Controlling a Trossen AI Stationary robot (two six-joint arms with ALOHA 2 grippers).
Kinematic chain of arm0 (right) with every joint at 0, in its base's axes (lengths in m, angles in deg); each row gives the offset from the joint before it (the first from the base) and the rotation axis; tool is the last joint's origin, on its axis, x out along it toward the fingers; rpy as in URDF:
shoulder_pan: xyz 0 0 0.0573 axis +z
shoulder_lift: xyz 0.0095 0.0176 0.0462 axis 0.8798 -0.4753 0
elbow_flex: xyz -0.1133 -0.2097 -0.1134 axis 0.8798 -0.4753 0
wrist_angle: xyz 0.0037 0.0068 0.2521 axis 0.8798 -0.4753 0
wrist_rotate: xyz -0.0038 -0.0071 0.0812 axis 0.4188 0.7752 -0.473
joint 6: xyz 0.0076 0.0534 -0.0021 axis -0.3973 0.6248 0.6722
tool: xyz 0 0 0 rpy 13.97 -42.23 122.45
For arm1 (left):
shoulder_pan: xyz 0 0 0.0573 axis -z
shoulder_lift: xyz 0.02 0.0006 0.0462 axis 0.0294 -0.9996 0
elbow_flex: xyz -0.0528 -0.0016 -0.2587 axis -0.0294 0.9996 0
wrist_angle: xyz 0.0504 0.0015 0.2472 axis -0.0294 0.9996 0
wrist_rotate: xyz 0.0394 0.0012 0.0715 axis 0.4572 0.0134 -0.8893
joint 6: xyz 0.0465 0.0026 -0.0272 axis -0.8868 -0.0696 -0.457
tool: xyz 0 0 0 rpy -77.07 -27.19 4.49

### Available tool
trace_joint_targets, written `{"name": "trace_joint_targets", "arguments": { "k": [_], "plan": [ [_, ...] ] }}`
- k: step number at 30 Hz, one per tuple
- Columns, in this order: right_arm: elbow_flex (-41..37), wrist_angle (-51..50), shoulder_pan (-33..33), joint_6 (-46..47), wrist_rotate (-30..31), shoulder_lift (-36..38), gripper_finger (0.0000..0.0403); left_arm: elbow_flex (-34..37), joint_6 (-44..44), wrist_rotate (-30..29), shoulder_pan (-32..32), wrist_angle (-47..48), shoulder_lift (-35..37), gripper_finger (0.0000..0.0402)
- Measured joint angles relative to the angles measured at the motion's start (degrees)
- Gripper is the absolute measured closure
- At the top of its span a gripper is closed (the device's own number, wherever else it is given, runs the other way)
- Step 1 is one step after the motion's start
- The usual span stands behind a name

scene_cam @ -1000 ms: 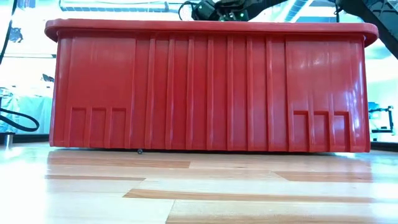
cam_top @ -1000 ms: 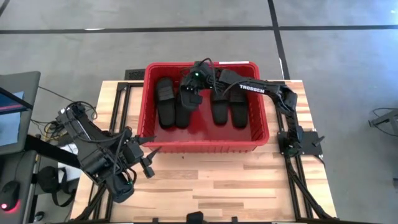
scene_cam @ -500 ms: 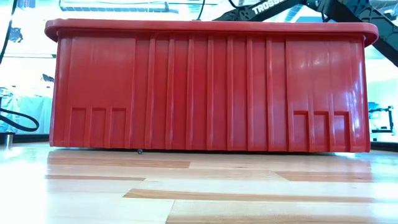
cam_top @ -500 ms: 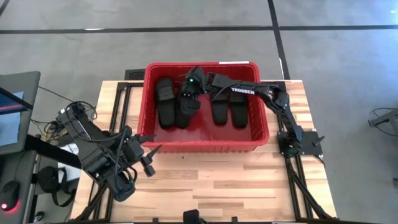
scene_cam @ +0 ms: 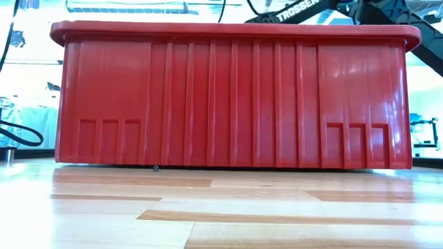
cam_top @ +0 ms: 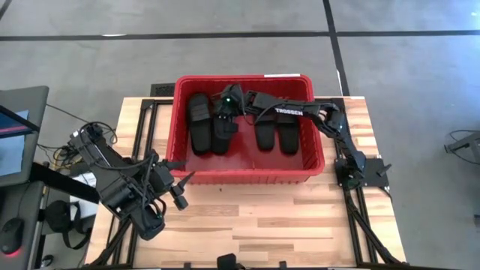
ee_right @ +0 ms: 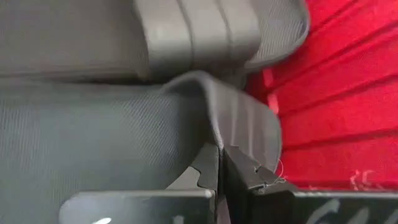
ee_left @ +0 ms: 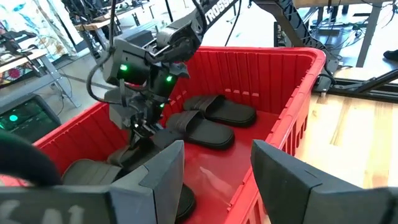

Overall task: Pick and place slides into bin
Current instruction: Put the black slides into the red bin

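Observation:
The red bin (cam_top: 247, 176) stands on the far half of the wooden table; its near wall fills the low view (scene_cam: 228, 104). Several black slides lie in it: two in its right part (cam_top: 274, 131) and others in its left part (cam_top: 199, 120). My right gripper (cam_top: 225, 105) reaches down into the bin's left part, shut on a black slide (cam_top: 225, 126). It also shows in the left wrist view (ee_left: 142, 127). My left gripper (cam_top: 182, 180) is open and empty at the bin's near left corner. My right gripper pinches the thin edge of the slide's strap (ee_right: 214, 134) between its two fingers, which come at it from above. The slide hangs tilted below the fingers (ee_left: 149, 149), low in the bin over the slides on the left. I cannot tell whether it rests on them.
The bin's thick rim (ee_left: 298, 106) stands between my left gripper and the slides. Bare wooden table (cam_top: 285, 217) lies near of the bin. A monitor and cables (cam_top: 15, 135) stand beyond the table's left edge.
My right gripper has gone down into the bin and a little toward the table's left edge, carrying the slide. It has dropped below the bin's rim in the low view. The slide now sits lower, over the slides in the bin's left part.

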Motion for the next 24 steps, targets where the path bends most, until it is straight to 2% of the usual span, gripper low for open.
{"name": "trace_joint_targets", "arguments": {
  "k": [13,24],
  "plan": [
    [3.32,-0.71,0.45,1.44,0.17,-2.15,0.0394,0.00,1.37,1.21,-0.02,0.04,0.00,0.0226],
    [6.03,-4.50,0.15,4.72,-6.16,-2.19,0.0305,0.00,1.89,1.60,-0.01,0.04,0.00,0.0226]
  ]
}}
